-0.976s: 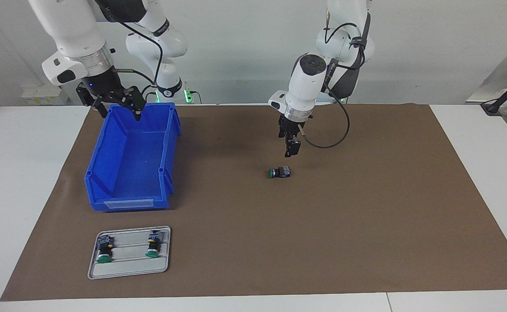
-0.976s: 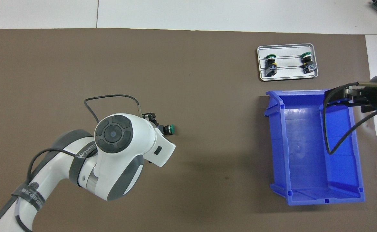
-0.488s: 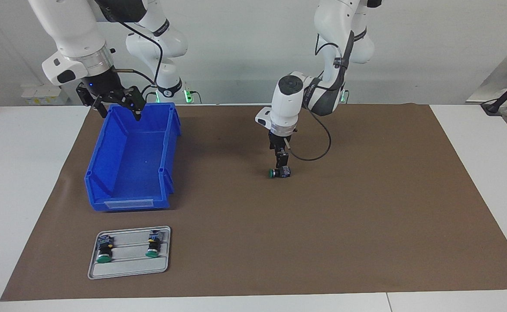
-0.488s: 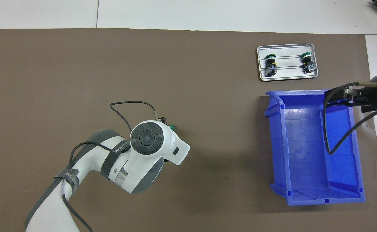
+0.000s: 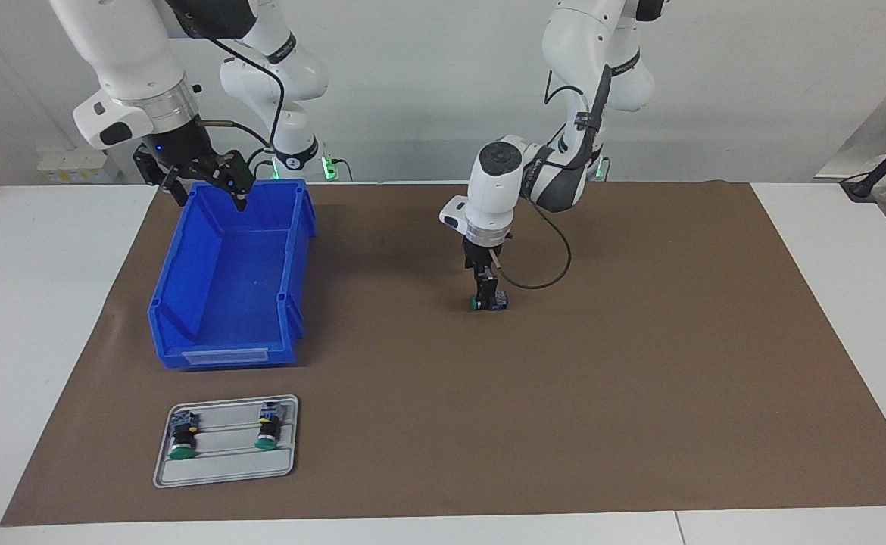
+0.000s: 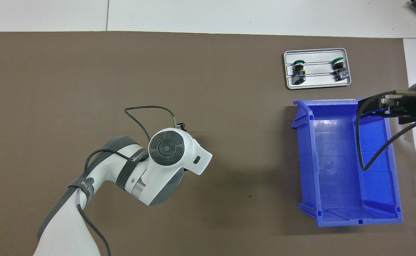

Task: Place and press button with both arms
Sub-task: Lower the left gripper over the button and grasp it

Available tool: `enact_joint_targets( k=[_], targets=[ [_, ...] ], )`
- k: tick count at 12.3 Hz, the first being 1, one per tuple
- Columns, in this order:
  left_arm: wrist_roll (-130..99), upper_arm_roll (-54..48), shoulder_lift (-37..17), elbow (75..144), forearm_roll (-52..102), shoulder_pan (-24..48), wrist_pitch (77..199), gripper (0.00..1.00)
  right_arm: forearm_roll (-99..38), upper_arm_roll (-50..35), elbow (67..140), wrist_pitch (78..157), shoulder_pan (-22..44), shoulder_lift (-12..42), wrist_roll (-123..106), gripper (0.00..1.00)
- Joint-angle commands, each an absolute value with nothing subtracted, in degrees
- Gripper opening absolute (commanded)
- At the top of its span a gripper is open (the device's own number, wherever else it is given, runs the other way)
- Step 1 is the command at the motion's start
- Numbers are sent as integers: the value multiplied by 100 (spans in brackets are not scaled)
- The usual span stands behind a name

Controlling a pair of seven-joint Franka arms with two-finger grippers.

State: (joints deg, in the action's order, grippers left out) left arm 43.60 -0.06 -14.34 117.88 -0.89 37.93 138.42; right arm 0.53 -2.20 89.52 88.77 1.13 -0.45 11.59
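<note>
facing view: the left gripper (image 5: 486, 297) is down at the button (image 5: 488, 303), which lies on its side on the brown mat (image 5: 640, 363) near the middle of the table, green cap toward the right arm's end. the fingers stand apart and straddle the black body; no lift shows, so the button is not yet gripped. the right gripper (image 5: 202, 184) waits high over the end of the blue bin (image 5: 231, 303) farthest from the robots, fingers spread and empty. a grey tray (image 5: 223, 469), farther from the robots than the bin, carries two more buttons (image 5: 182, 437) of the same type.

step in hand, as judged: pick-up of the loose button by the left arm. the next move calls for closing the fingers squarely on the body, not on the cap, then a straight lift. an off-centre closure could roll the part, since it rests on a rounded side.

overhead view: the left arm's wrist housing (image 6: 167, 149) covers both the left gripper and the button; neither can be checked here. the right gripper (image 6: 382, 106) shows at the bin's rim (image 6: 336, 103) toward the right arm's end. the tray (image 6: 317, 83) lies just beside the bin, farther from the robots. the bin holds nothing visible.
</note>
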Motion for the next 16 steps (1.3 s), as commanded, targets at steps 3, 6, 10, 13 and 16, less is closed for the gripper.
enact_joint_targets(
  k=[3,6,10,13,16],
  targets=[
    [4228,35,-1696,11716,-237,3814,14045,96,-70,-229,9088,8930,70,-158,1011,100],
    [4210,35,-1766,11742,-237,3832,14124,96,-70,-229,9088,8930,70,-167,1011,100],
    [4157,35,-1854,11751,-237,3832,14238,91,-70,-229,9088,8930,70,-158,1011,100],
    [4149,53,-1854,11751,-246,3841,14230,83,-70,-229,9088,8930,70,-158,1011,100],
    [4087,62,-1854,11690,-255,3867,14177,71,-70,-229,9088,8930,70,-167,1011,100]
  ],
)
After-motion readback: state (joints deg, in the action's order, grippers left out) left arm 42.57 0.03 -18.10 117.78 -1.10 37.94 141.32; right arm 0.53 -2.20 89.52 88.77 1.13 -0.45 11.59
